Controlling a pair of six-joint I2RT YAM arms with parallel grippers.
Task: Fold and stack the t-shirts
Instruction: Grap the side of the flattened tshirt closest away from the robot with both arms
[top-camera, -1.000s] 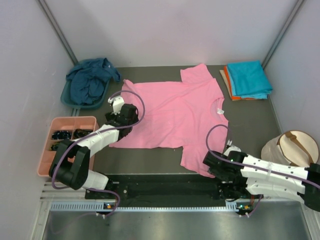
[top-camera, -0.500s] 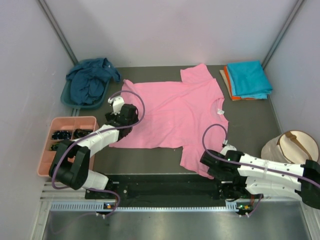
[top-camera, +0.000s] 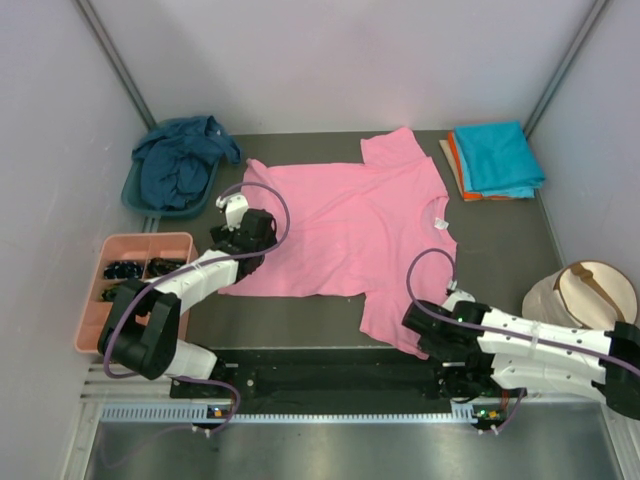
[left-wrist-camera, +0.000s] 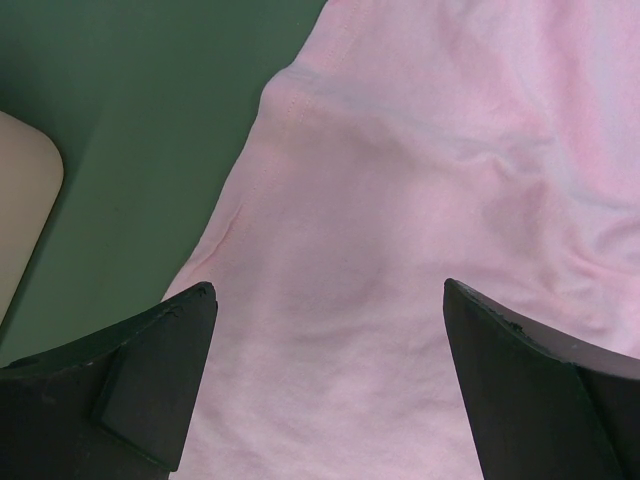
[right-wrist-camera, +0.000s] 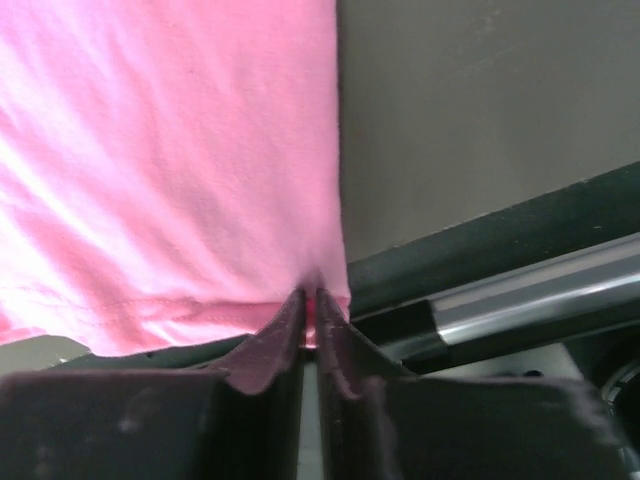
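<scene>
Judging the progress, I count three shirts as done: the turquoise t-shirt (top-camera: 497, 155) lies folded on top of the orange t-shirt (top-camera: 456, 160) and a beige one in the upper right of the top view. The pink t-shirt (top-camera: 350, 235) is spread flat in the middle of the worktop (top-camera: 290, 320), not yet folded. The navy t-shirt (top-camera: 180, 165) is a crumpled heap in the teal basin (top-camera: 137, 200) at the upper left, so I think it comes after. My right hand (right-wrist-camera: 310, 312) is clenched on the hem of the lower sleeve, with a thin pinch of cloth between its fingers. My left hand (left-wrist-camera: 328, 300) is released, spread wide above the pink shirt's left edge. The pink cloth looks soft and matte, with shallow wrinkles and a stitched hem.
</scene>
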